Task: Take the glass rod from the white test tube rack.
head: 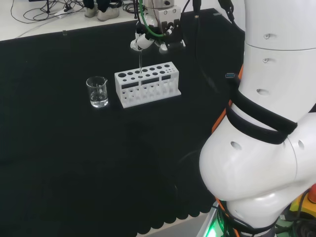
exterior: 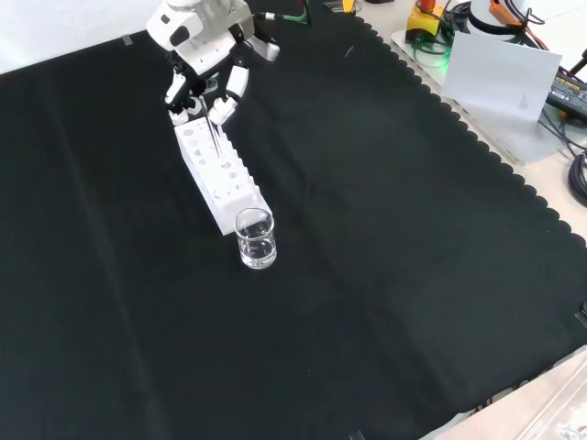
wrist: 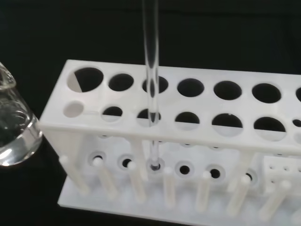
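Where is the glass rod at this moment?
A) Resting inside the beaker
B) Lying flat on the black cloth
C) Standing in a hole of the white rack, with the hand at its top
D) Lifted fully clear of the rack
C: in the wrist view the glass rod passes down through a hole of the white rack to its base, and in the head view the hand sits at the rod's top.

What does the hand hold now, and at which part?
The hand pinches the glass rod at its upper end; the lower end stands in the white test tube rack.
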